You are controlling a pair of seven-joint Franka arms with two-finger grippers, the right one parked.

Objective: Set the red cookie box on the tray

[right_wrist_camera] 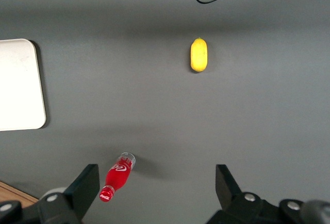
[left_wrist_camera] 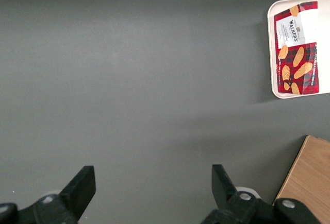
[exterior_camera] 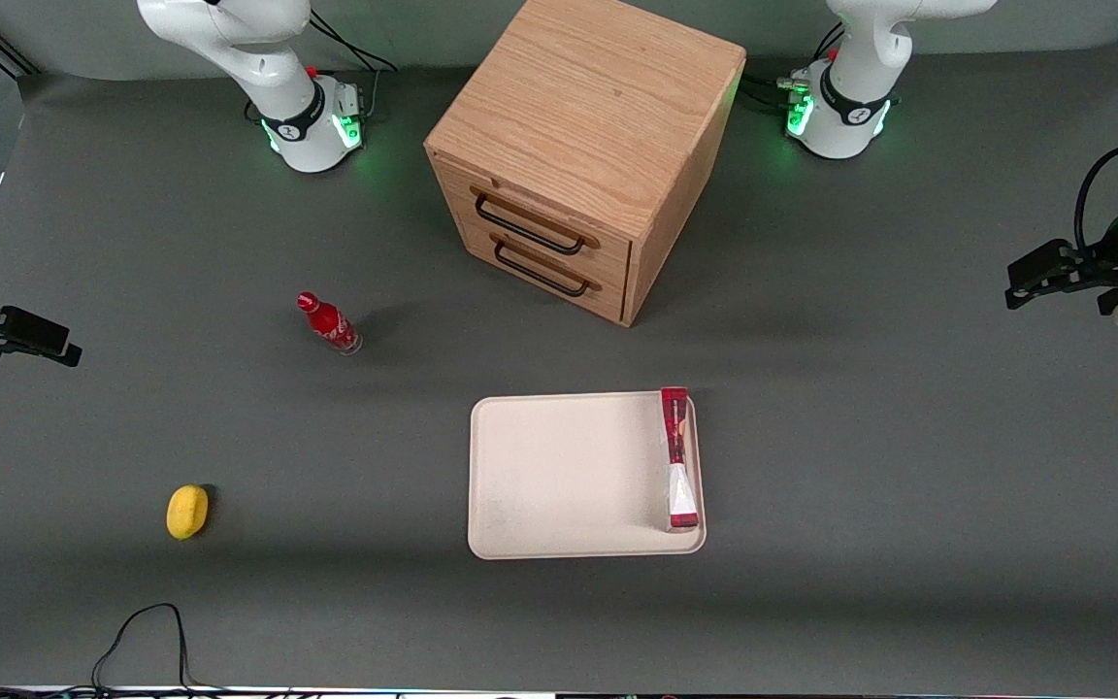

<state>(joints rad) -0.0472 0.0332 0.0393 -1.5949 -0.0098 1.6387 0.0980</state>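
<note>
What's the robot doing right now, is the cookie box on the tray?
End effector open, empty, out at working arm's end. Red cookie box on its narrow side in tray, along one rim. Nothing in the way.

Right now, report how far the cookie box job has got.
Done, it seems: the red cookie box stands on edge on the tray, along the rim nearest the working arm. The gripper is open, empty, over bare table near the drawer cabinet. Nothing looks left.
</note>
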